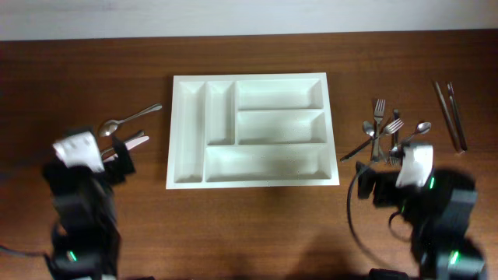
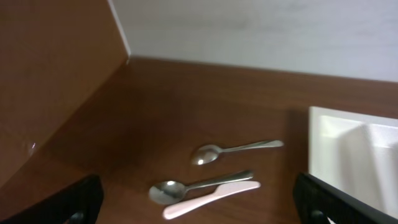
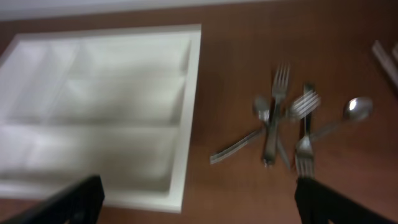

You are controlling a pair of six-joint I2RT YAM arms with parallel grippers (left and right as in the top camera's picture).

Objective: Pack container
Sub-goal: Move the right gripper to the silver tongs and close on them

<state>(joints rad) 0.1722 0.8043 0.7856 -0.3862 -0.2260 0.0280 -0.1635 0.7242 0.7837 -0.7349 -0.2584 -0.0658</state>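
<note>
Container (image 1: 264, 162) lies flat mid-table (image 1: 249, 233), all five compartments bare, so by my reading nothing is packed and the step in hand is a first pick. From overhead, the left gripper (image 1: 123, 155) sits close to a few spoons (image 1: 131, 118), with the container beyond them toward its right-hand finger. The right gripper (image 1: 372, 185) sits short of a heap of forks (image 1: 381, 132), and the container lies off past its left-hand finger. Two long thin pieces (image 1: 451, 117), perhaps knives or chopsticks and too small to tell, lie further out past the other finger. In the left wrist view the fingers are spread wide with nothing between them. Two spoons and a pale pink utensil (image 2: 211, 198) lie just ahead in the gap, and the container's corner (image 2: 348, 134) stands ahead of the right-hand finger. In the right wrist view, which is blurred, the fingers are likewise spread and empty. The container (image 3: 99, 81) fills the ground ahead of the left-hand finger, while the crossed forks lie ahead nearer the right-hand one. To do the pick well, choose a piece lying apart, such as the farther spoon. Come down with one finger on each side of its narrow handle, close across it, and lift straight so the neighbours stay put. From the fork heap, take only an outer or topmost piece.
</note>
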